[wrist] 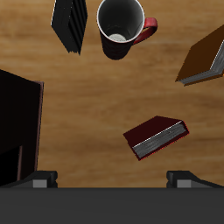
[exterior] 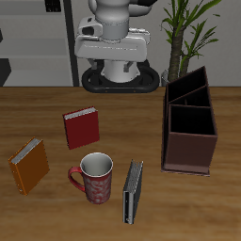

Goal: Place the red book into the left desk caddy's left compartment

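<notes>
The red book (exterior: 81, 127) stands upright on the wooden table, dark-red cover facing the front, white page edges showing; it also shows in the wrist view (wrist: 156, 136). The left desk caddy (exterior: 188, 151), a dark brown open-top box with dividers, stands apart from the book, at the same depth on the table; one edge of it shows in the wrist view (wrist: 17, 122). My gripper (exterior: 113, 45) hangs high at the table's back, well above and behind the book. In the wrist view the gripper (wrist: 112, 180) is open and empty, with both fingertips (wrist: 39, 179) spread wide.
A red patterned mug (exterior: 95, 179) stands near the front edge, and a thin dark grey book (exterior: 133, 192) stands upright beside it. An orange book (exterior: 29, 166) lies near the front, on the side away from the caddy. A potted plant (exterior: 184, 28) stands behind the caddy.
</notes>
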Available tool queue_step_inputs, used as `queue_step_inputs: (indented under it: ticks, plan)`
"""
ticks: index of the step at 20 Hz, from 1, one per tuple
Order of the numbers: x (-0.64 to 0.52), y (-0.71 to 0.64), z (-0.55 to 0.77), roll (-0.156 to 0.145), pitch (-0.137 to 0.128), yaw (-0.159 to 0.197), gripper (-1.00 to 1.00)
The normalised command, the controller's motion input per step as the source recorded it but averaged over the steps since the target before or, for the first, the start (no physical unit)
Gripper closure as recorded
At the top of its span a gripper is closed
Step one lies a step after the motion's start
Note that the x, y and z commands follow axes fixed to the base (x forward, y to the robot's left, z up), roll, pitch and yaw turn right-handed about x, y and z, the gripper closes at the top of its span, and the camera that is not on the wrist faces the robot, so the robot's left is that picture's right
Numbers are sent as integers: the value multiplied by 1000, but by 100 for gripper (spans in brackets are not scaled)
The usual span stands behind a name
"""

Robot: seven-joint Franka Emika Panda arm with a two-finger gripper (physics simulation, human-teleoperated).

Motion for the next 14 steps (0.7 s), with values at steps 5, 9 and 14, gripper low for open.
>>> queue_step_inputs:
  ticks: [5,9,14]
  plan:
    - [-18,-118,-55,-18,7,-29,-100]
    - [-83,-302,32,-52,-12,-103,-100]
    - [-41,-390,-61,-103,-19,-127,-100]
